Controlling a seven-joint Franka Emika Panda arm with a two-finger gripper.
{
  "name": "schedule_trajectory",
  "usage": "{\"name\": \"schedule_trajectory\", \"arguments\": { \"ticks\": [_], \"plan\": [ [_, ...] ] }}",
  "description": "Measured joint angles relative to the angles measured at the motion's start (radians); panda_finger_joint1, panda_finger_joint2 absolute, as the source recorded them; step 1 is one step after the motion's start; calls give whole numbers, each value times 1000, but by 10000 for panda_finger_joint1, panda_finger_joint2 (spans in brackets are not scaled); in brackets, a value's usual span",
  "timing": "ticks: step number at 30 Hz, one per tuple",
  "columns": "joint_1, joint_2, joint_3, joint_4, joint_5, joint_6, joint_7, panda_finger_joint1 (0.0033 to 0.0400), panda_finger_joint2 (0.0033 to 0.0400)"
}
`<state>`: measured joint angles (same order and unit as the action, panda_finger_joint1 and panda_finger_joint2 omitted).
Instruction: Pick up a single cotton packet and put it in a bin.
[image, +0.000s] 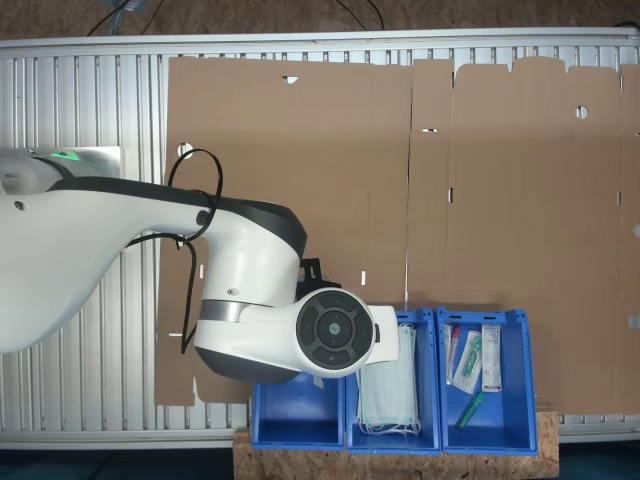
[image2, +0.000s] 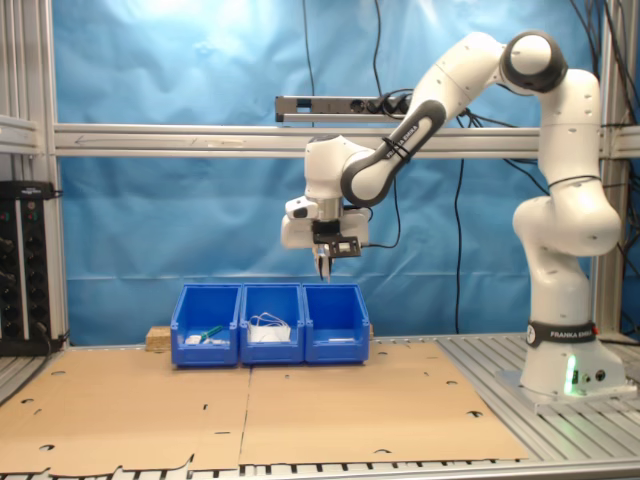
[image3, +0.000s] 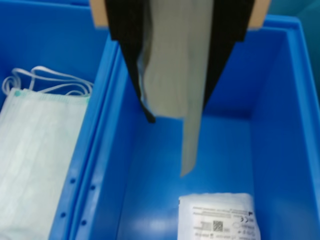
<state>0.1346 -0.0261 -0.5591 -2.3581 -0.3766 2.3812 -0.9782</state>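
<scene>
Packet held in the claw (image3: 177, 107) is what I see first in the wrist view: this held packet (image3: 172, 60) is a pale, greyish-white flat sheet hanging between the two dark fingers (image3: 127, 55). It is too blurred for me to read any print on it. One lower corner droops further down than the rest. The claw is closed narrow on it, a finger on either face.

Below it sits an open blue bin (image3: 280, 125), and on that bin's floor lies a second packet (image3: 217, 217) – small, white, roughly square, flat, with fine dark print and a little square code on its face. The held packet hangs above this bin's floor, clear of the second packet.

Just beside it, wall to wall, is the mask bin (image3: 87, 165), with pale green masks (image3: 37, 165) stacked inside and their white ear loops spread at one end.

In the second exterior view the claw (image2: 322, 262) hovers above the row of three blue bins – over the one at the second exterior view's right (image2: 337, 322) and well above its rim. The row stands at the back of the bench (image2: 590, 420), behind brown cardboard (image2: 300, 400).

In the first exterior view the arm (image: 250, 290) covers the bin at the first exterior view's left (image: 297, 412); the masks (image: 388, 385) lie in the middle one.
</scene>
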Motion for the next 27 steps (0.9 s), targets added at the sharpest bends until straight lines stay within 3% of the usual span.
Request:
{"name": "schedule_trajectory", "arguments": {
  "ticks": [13,27],
  "plan": [
    [-1,-13,-50,0,-17,-7,0,54,54],
    [-1,-14,-66,0,-19,-7,0,54,54]
  ]
}}
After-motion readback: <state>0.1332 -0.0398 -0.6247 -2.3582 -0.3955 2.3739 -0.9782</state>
